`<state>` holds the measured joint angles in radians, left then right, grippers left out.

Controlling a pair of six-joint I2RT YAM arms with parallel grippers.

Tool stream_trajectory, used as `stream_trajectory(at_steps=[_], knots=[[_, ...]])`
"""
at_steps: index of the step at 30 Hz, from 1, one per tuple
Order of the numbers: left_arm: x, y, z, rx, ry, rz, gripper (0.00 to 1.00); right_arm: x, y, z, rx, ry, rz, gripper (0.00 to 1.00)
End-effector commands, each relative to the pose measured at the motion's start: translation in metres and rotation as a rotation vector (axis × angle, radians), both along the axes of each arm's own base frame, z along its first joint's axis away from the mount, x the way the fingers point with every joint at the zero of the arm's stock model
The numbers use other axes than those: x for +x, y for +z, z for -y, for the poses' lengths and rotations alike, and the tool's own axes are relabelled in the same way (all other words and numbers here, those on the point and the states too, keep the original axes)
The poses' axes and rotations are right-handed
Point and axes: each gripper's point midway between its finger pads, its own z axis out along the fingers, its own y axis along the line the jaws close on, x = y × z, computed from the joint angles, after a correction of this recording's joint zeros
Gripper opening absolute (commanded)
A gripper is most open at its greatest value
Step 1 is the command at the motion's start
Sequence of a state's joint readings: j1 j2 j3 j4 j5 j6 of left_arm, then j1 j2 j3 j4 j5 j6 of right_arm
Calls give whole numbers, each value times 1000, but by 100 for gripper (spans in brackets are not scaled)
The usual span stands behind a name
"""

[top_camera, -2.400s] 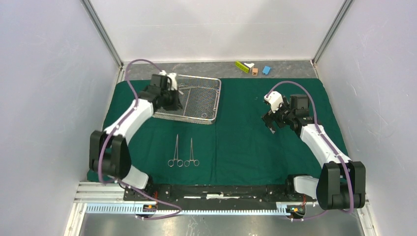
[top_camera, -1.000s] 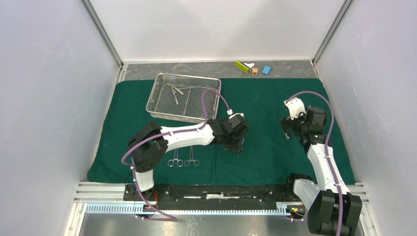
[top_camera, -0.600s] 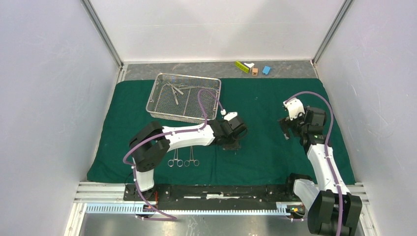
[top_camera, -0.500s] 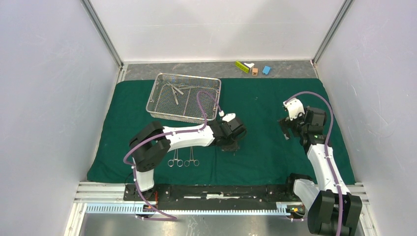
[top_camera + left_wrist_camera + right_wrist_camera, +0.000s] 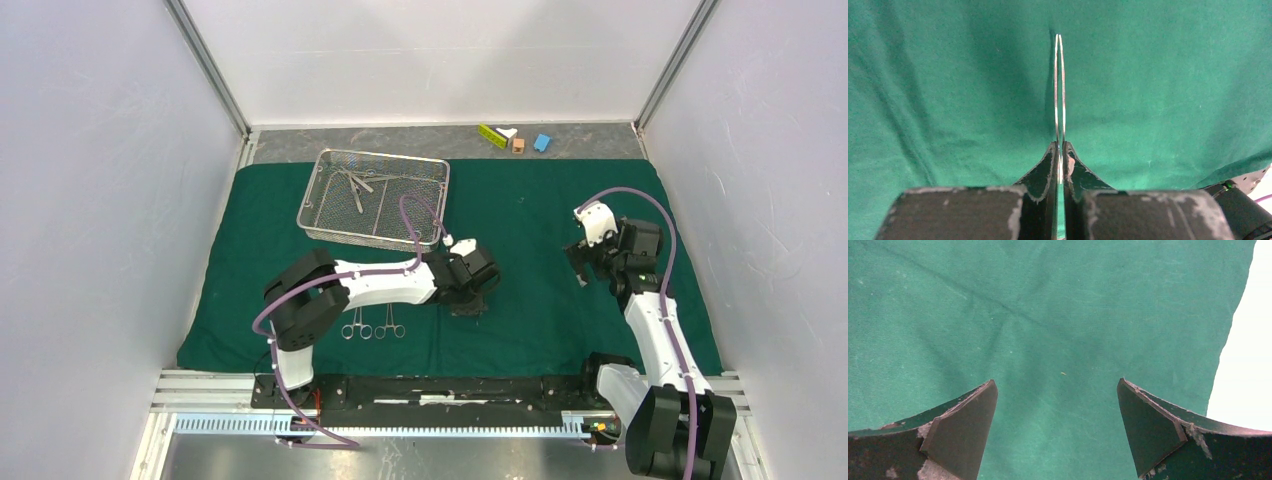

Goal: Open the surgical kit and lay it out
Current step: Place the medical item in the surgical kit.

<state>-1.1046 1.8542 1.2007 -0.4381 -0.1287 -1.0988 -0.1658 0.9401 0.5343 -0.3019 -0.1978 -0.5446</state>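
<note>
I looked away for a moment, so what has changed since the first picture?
The left gripper came from the mesh tray to the middle of the green cloth, shut on tweezers. The right gripper shifted slightly right, still open. Tray and two clamps stayed put.

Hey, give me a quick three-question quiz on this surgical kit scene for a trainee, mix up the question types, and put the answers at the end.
1. Count: how many ring-handled clamps lie on the green drape, outside the wire-mesh tray?
2. Choose one: the left gripper is shut on
A. one of those clamps
B. tweezers
C. the tray's rim
3. True or false: the right gripper is holding an instrument.

Key: 1 two; 2 B; 3 false. Its jaws stand wide open over bare drape.
</note>
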Motion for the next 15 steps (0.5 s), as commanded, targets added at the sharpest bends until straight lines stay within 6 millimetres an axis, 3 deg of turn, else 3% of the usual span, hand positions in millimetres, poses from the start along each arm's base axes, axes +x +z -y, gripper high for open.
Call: stream_trajectory(at_steps=[1,15], knots=[[-6,7,13,-46,22,5,8,1,-1,-3,8,18,2,98],[-15,-12,15,-38,14,-34,15,0,-4,-4,12,28,-11,97]])
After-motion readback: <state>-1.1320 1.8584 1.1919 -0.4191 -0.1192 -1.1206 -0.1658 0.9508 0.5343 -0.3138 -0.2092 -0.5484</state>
